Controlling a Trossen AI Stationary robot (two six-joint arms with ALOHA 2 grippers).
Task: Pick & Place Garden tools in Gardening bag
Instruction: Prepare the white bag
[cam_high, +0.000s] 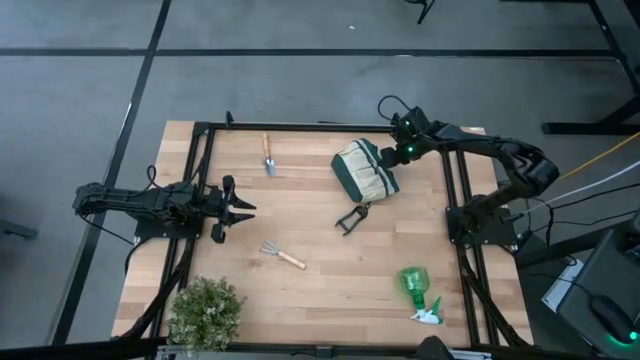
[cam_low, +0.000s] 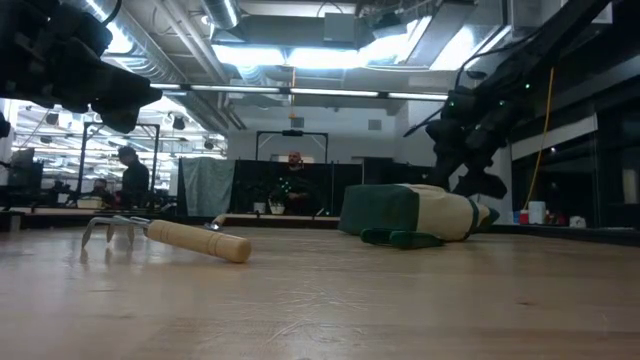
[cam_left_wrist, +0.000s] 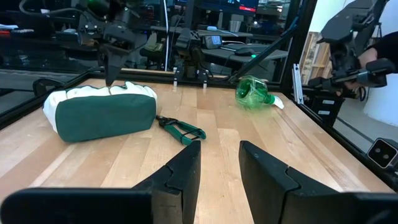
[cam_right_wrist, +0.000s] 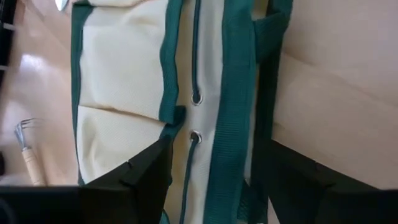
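Note:
The gardening bag (cam_high: 365, 170), dark green with cream pockets, lies on its side at the far middle of the table. My right gripper (cam_right_wrist: 217, 165) is open and points down over the bag's mouth end, one finger on each side of the green rim band (cam_right_wrist: 236, 93). My left gripper (cam_high: 245, 208) is open and empty at the table's left. The trowel (cam_high: 268, 158), the rake (cam_high: 283, 255), the green-handled shears (cam_high: 351, 217) and the green spray bottle (cam_high: 416, 292) lie flat on the table. My right gripper comes at the bag from above, at its mouth end, with the green rim band and the drawstring eyelets (cam_right_wrist: 196, 99) between its open fingers. I cannot tell whether the fingers touch the cloth. The bag lies on the table.
A bushy green plant (cam_high: 205, 312) stands at the near left corner. A black metal frame (cam_high: 200, 140) runs along the table's left, far and right sides. Bare wood shows between the rake and the spray bottle.

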